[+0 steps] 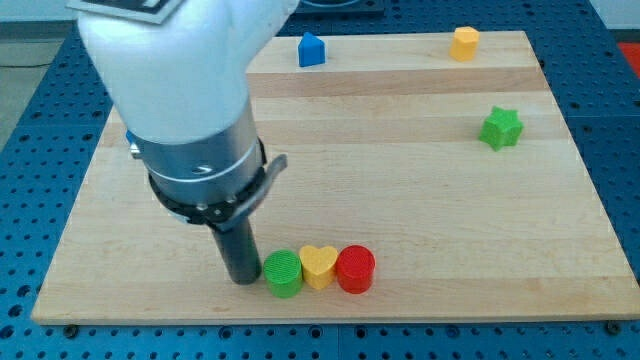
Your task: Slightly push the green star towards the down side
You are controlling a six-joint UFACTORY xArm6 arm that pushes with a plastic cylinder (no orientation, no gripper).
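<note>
From my station I see the wooden surface [400,200] lying on a blue perforated bench [30,150], its four edges all in sight except where the arm [180,90] covers part of the left side. The green star [501,128] sits toward the right, near the right edge but not on it, with bare wood on its near side all the way down to the near edge. To its far side there is a gap, then an orange block [464,43] close to the far edge. A blue block [311,49] stands at the far edge nearer the middle.

My end effector is a plain dark rod with nothing to clench or release. My tip [241,277] rests low on the left half, close to the near edge, just beside and seemingly touching a green cylinder [283,273]. That cylinder heads a tight row running rightward: a yellow heart [319,266] and a red cylinder [355,269], each touching the next.

The star is well apart from my tip, off to the right and farther away, with open wood between the two.
</note>
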